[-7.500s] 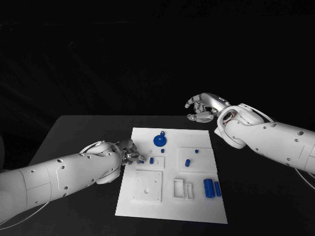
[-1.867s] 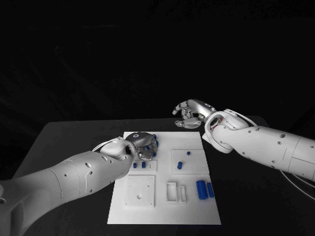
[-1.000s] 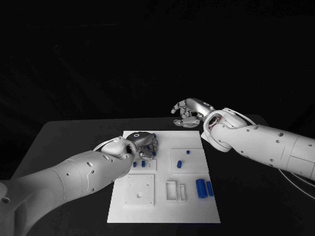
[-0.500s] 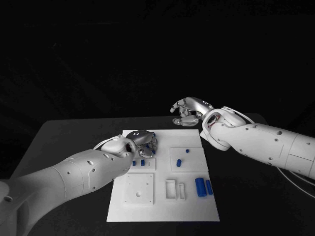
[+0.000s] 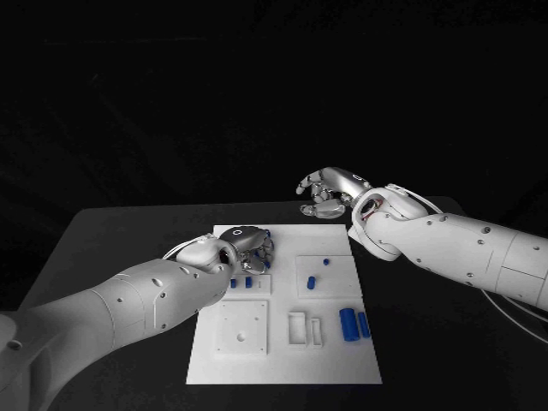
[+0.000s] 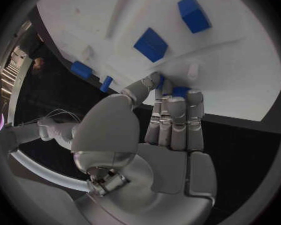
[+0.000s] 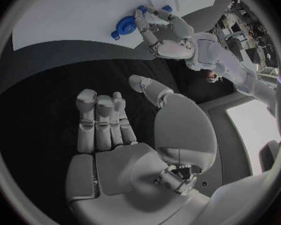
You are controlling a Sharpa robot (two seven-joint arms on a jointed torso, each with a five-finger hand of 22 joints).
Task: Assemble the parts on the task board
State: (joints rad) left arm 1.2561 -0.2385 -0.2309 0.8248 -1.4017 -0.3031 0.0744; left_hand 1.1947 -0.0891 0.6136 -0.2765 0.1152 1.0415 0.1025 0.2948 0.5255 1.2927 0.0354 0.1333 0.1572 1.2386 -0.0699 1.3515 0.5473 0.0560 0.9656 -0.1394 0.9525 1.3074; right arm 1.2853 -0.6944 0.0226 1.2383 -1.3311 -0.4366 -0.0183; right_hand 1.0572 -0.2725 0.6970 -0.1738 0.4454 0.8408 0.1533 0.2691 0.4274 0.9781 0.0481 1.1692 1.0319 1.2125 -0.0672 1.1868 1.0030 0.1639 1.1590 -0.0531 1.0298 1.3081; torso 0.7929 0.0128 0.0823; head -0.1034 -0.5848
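The task board (image 5: 287, 360) lies flat in the middle of the black table (image 5: 114, 231), its long side running from near to far. At its far left corner the left hand (image 5: 240, 248) rests with its fingers bent down onto the board. In the left wrist view the fingertips (image 6: 173, 101) press on a blue part (image 6: 180, 91) at the board's edge; the right wrist view shows that same hand over a round blue gear-shaped part (image 7: 123, 26) lying on the white surface. Whether the fingers actually grip it or merely press on it cannot be told.

Just near of that hand, two small blue pegs (image 5: 241, 282) stand side by side in a raised white block. Near of them is a plain white square plate (image 5: 245, 327). Moving right, a pair of narrow white slots (image 5: 305, 329) sits in the near half of the board, and farther away a raised square block holds a short blue pin (image 5: 310, 280) and a smaller blue piece (image 5: 327, 262). Near the right edge, two blue cylinders (image 5: 354, 324) lie side by side, pointing near to far.

The right hand (image 5: 327, 192) hovers beyond the far right corner of the board, above the dark table. Its fingers are curled partway inward and it holds nothing.
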